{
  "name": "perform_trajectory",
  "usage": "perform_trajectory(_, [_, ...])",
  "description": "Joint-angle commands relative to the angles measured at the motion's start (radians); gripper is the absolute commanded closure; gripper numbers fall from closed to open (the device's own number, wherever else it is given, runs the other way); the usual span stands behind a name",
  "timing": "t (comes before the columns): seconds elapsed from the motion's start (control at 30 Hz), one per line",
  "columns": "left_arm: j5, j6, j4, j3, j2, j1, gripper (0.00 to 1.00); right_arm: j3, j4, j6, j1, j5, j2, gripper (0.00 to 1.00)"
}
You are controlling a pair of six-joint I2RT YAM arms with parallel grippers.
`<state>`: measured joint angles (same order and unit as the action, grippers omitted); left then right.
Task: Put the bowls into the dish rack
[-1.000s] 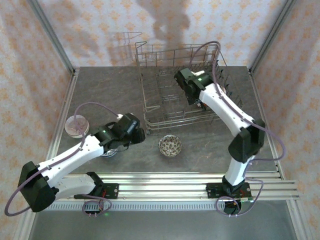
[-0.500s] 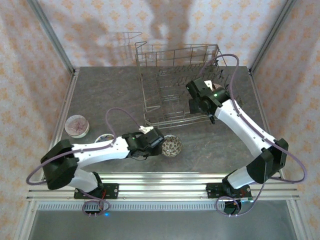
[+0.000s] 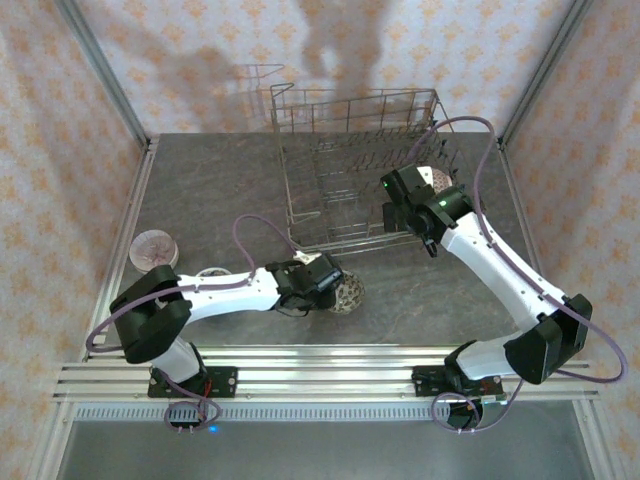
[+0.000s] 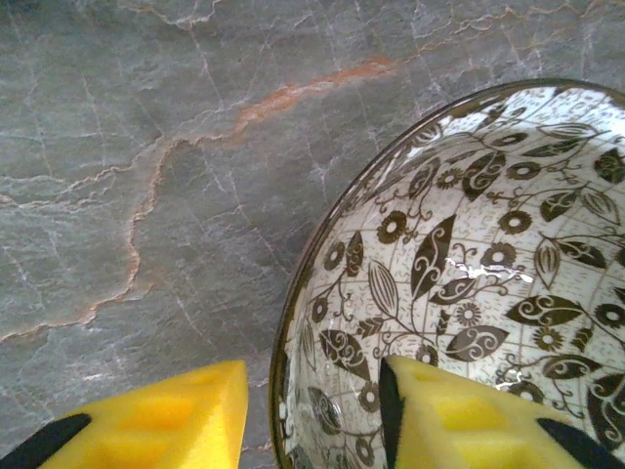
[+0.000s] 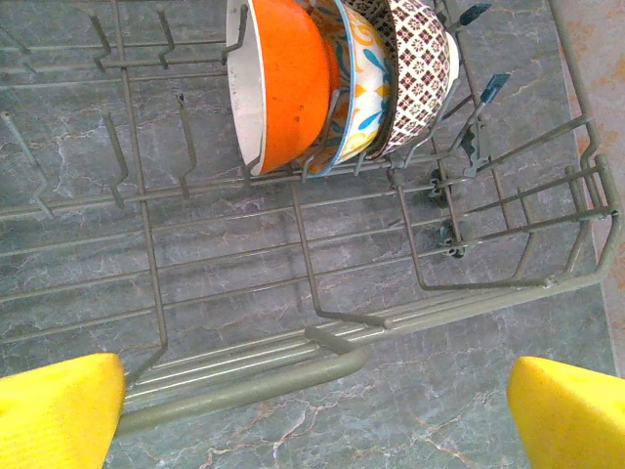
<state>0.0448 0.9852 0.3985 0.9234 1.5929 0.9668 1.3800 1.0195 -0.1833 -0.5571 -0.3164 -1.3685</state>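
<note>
— Grey stone table (image 3: 220, 190): what's loaded so far?
— Dish rack (image 5: 254, 384) holds three bowls (image 5: 361, 78) on edge, the orange bowl (image 5: 288, 83) at one end. Right gripper (image 5: 317, 410) hangs wide open over its front rail; left gripper (image 4: 312, 396), fingers apart, straddles a brown-patterned bowl's (image 4: 469, 274) rim on the table.

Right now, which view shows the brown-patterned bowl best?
Left wrist: the brown-patterned bowl sits close up, leaf pattern and rim sharp, jaws straddling the rim. Top external shows it small, partly covered by the left gripper.
</note>
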Motion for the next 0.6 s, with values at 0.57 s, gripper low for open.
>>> perform_trajectory(0.57, [-0.038, -0.085, 0.124, 0.083, -0.042, -0.019, 0.98, -0.005, 0.067, 0.002, 0.025, 0.009, -0.022, 0.00])
